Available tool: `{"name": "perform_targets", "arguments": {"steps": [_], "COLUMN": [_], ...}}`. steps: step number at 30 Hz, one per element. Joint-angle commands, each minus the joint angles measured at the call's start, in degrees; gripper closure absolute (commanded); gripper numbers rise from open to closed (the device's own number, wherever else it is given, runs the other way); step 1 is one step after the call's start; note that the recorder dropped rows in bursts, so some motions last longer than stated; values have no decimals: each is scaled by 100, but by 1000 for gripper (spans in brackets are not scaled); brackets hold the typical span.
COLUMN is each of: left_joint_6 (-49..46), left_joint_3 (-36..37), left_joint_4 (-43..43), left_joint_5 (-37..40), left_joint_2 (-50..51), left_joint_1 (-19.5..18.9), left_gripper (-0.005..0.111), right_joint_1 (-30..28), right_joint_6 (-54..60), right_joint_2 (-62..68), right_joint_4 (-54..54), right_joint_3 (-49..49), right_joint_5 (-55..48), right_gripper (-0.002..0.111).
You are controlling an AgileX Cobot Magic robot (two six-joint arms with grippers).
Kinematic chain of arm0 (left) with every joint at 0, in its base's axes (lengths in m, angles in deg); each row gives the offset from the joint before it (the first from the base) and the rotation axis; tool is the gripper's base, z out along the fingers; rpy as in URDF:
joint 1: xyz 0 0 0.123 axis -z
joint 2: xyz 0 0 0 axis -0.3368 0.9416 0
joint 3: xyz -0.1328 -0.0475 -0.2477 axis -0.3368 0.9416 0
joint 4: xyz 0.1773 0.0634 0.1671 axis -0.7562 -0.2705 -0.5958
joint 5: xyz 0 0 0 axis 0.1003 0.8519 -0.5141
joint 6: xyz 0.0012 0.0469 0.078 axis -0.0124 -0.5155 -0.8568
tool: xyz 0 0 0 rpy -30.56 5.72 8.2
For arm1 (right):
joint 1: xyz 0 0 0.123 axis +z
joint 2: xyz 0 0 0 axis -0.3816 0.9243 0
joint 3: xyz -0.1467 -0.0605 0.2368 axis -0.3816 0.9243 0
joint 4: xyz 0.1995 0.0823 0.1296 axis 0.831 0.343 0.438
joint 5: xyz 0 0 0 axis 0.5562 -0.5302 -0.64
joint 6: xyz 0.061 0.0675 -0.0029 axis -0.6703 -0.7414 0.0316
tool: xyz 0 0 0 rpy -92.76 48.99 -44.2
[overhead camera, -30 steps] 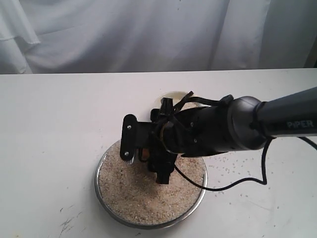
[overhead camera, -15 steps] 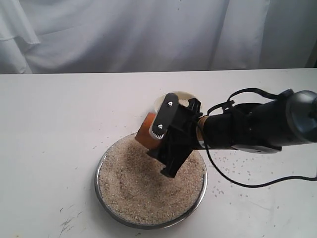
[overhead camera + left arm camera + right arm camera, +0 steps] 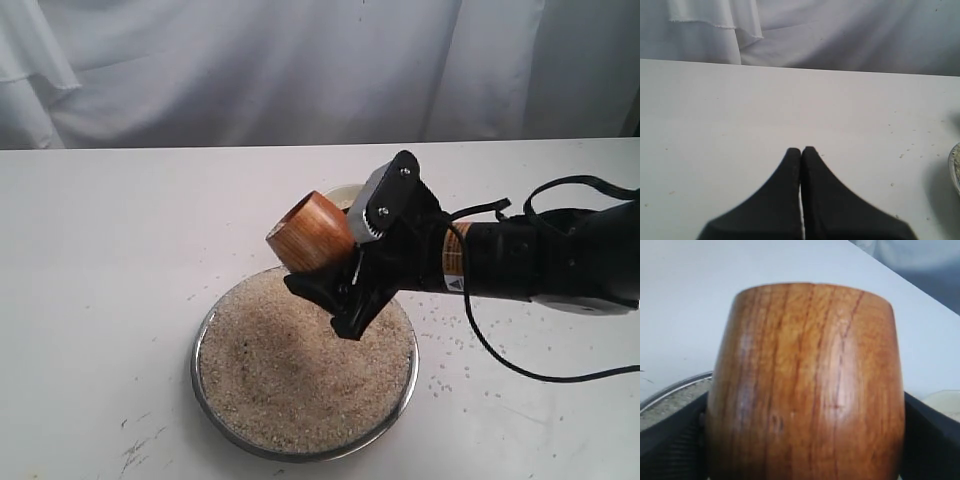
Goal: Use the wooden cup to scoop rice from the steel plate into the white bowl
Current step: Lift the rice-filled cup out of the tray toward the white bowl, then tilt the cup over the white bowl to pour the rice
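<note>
Over the plate [image 3: 196, 372], right gripper [image 3: 338, 265] pinches the tilted cup [image 3: 312, 243]: transfer step, I'd say; next, carry to the bowl [image 3: 341, 192] and pour; left gripper [image 3: 801, 150] pressed together

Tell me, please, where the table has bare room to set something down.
The table is bare left of the steel plate and along the far edge by the curtain. It is crowded above the plate, where the wooden cup hangs before the white bowl, and to the right, under the arm, with loose rice.
</note>
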Motion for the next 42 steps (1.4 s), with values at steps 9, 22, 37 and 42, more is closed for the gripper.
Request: {"name": "perform_targets", "arguments": {"steps": [9,22,37,42], "left_joint_6": [-3,-3,-3,-3], "left_joint_3": [28,28,28,28], "left_joint_4": [-6,-6,-6,-6], "left_joint_5": [-76,-76,-76,-76], "left_joint_2": [-24,-24,-24,-24], "left_joint_1": [15,15,15,15], "left_gripper": [107,107,107,107], "right_joint_1": [-346,-956,-939,-868], "right_joint_6": [-226,541,497,488], "right_joint_2": [-148,-694,-451,-240], "right_joint_4": [122,-323,-1924,-2429], "right_joint_3": [184,34,-1503,-1798], "right_joint_5": [1210,-461,-2131,-2566], "right_gripper": [108,108,108,108]}}
